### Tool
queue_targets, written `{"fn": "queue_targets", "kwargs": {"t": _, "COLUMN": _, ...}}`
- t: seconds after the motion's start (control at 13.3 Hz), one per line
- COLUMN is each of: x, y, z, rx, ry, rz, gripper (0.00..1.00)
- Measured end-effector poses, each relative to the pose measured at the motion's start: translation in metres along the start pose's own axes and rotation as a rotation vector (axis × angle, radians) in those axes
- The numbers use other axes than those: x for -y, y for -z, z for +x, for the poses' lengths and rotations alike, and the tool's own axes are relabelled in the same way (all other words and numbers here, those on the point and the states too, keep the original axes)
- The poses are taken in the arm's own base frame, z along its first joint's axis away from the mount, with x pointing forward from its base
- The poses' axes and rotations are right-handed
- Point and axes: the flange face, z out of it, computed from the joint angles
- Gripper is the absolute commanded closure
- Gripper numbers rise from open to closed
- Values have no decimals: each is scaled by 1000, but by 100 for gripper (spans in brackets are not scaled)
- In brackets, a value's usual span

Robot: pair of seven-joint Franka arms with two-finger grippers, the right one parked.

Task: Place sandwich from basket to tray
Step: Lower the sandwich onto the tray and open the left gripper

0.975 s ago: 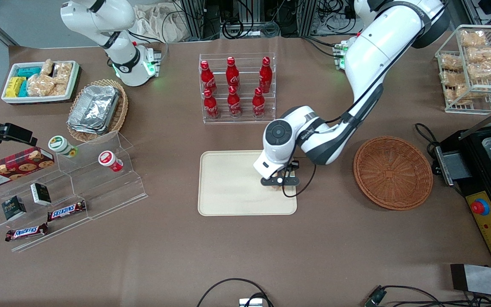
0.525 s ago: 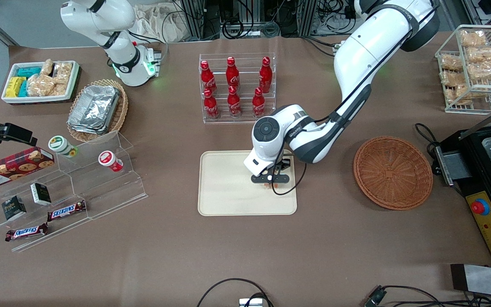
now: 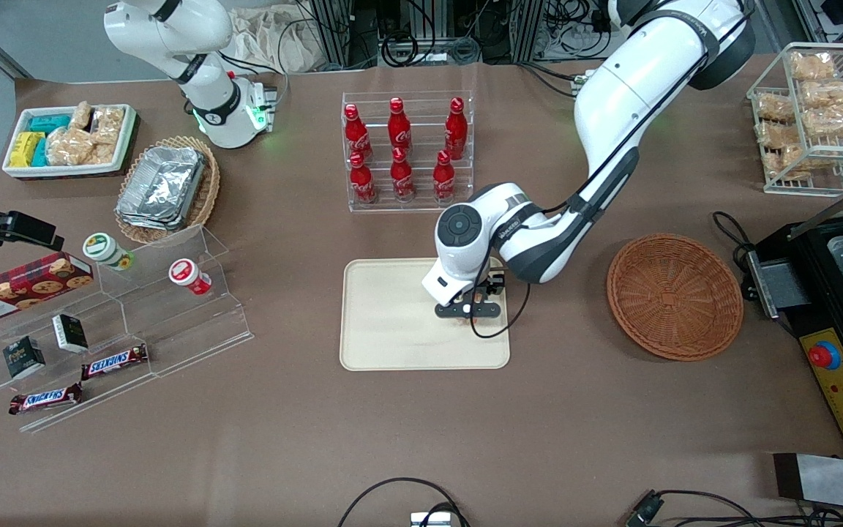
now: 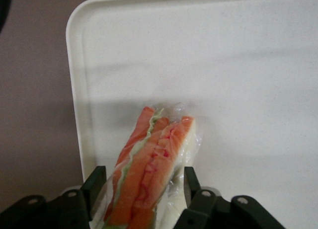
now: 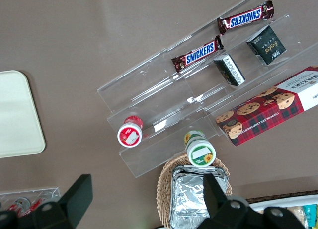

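the gripper point(image 3: 467, 309) hangs low over the tray point(image 3: 385, 322), near the tray's edge toward the basket point(image 3: 674, 295). its fingers point(image 4: 94, 187) are opening around the sandwich point(image 4: 149, 167) above the tray's surface. the basket sits on the bench beside the tray.

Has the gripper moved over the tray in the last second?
Yes. The gripper, opening around the sandwich, shifted from the tray's basket-side edge toward its middle, the basket staying fixed.

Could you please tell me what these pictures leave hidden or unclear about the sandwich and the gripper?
- Front view: the left arm's wrist covers the sandwich over the tray.
- Left wrist view: the picture's edge cuts off the sandwich's end between the gripper fingers.
- Whether it touches the tray: unclear.
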Motion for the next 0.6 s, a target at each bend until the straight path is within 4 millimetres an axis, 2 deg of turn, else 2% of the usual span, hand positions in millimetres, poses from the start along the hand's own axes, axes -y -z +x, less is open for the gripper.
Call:
{"fn": "queue_targets", "kwargs": {"t": 0.38, "x": 2, "y": 4, "z": 6, "rx": -10, "ry": 8, "rz": -1, "gripper": 0}}
{"fn": "queue_targets", "kwargs": {"t": 0.6, "x": 9, "y": 20, "z": 20, "rx": -17, "ry": 35, "rz": 13, "gripper": 0}}
